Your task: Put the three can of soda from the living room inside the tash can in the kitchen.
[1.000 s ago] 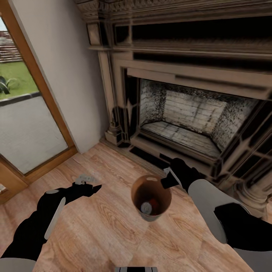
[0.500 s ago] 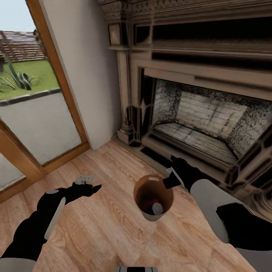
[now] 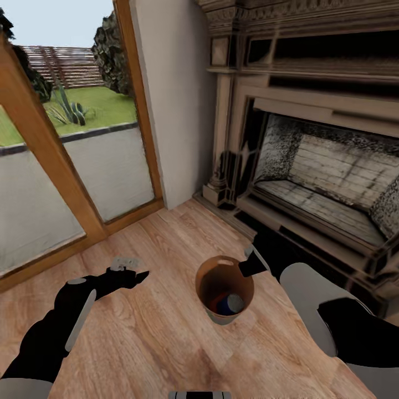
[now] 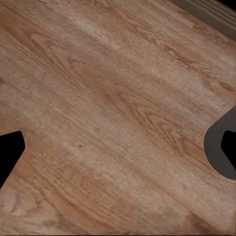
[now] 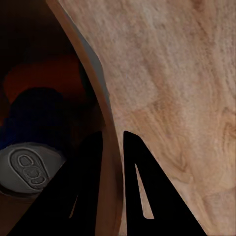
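Warm wood floor (image 3: 149,338) covers the lower half of the head view, and the trash can (image 3: 224,313) sits just right of centre, held up by its rim. The right gripper (image 3: 250,267) comes in from the lower right, its white-and-black forearm bent at the elbow and reaching up-left to the can's far rim. In the right wrist view its two dark fingers (image 5: 140,196) are pressed together on the rim wall, one inside the brown interior and one outside (the wall is a thin strip between them), so it is pinching the trash can (image 5: 101,118).

Inside the bucket a soda can (image 3: 229,303) lies tilted with its silvery top showing, dark blue side below it, and an orange-red patch beside it that may be another can; how many are in there I cannot tell. The right wrist view shows the same soda can (image 5: 29,164) low in the bucket.

At lower left, the left gripper (image 3: 126,270) is stretched forward from a black arm, wrist level, hovering above bare floor. In the left wrist view its fingertips (image 4: 10,152) stand far apart at opposite frame edges, holding nothing.

A dark fireplace (image 3: 310,177) fills the upper right, and wood-framed glass doors (image 3: 72,166) the upper left, with lawn beyond.
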